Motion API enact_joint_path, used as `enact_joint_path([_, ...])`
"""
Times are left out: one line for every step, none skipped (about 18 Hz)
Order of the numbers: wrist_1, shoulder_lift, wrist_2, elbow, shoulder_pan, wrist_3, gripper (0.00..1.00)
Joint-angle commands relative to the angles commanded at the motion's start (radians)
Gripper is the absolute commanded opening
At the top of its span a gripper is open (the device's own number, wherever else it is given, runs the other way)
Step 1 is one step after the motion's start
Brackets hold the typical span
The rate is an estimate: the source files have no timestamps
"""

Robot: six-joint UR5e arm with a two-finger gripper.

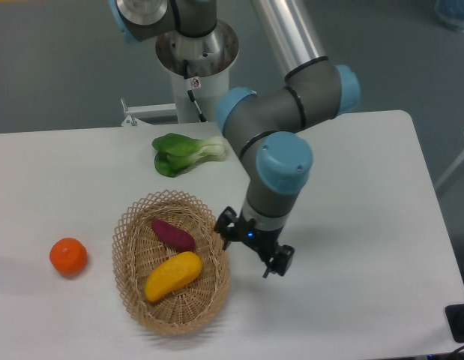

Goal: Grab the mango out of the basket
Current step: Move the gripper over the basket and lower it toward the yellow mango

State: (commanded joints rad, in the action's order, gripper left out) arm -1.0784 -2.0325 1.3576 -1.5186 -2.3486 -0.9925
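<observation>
The yellow-orange mango (pixel 172 274) lies in the lower half of the woven wicker basket (pixel 131 292), next to a purple sweet potato (pixel 172 234). My gripper (pixel 252 248) hangs just right of the basket's right rim, above the table, to the right of the mango. Its two dark fingers stand apart with nothing between them, so it is open. The mango is fully visible and untouched.
A round orange fruit (pixel 68 256) sits on the table left of the basket. A green bok choy (pixel 186 154) lies behind the basket near the robot's base (pixel 196 67). The arm's wrist (pixel 280 112) looms over the table's middle.
</observation>
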Motion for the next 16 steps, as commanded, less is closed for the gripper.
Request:
enact_joint_path([0.0, 0.0, 0.0, -0.006, 0.009, 0.005, 1.0])
enact_joint_path([0.0, 0.0, 0.0, -0.011, 0.018, 0.006, 1.0])
enact_joint_path([0.0, 0.0, 0.0, -0.017, 0.029, 0.012, 1.0])
enact_joint_path([0.0, 0.0, 0.0, -0.018, 0.038, 0.017, 1.0])
enact_joint_path([0.002, 0.0, 0.0, -0.028, 0.046, 0.032, 1.0])
enact_joint_path([0.006, -0.002, 0.0, -0.035, 0.057, 0.046, 1.0])
enact_joint_path([0.027, -0.006, 0.0, -0.047, 0.069, 0.058, 1.0])
enact_joint_path([0.076, -0.006, 0.002, -0.073, 0.084, 0.08, 1.0])
enact_joint_path([0.113, -0.008, 0.002, -0.096, 0.092, 0.092, 1.0])
enact_joint_path([0.142, -0.008, 0.002, -0.113, 0.101, 0.1, 1.0])
enact_joint_path([0.161, -0.008, 0.002, -0.132, 0.109, 0.101, 1.0])
enact_joint_path([0.169, -0.009, 0.002, -0.141, 0.115, 0.101, 1.0])
enact_joint_path([0.169, -0.018, 0.003, -0.141, 0.123, 0.101, 1.0])
enact_joint_path([0.169, -0.021, 0.005, -0.141, 0.129, 0.103, 1.0])
enact_joint_path([0.169, -0.025, 0.005, -0.141, 0.132, 0.11, 1.0])
enact_joint_path([0.169, -0.031, 0.006, -0.14, 0.134, 0.123, 1.0])
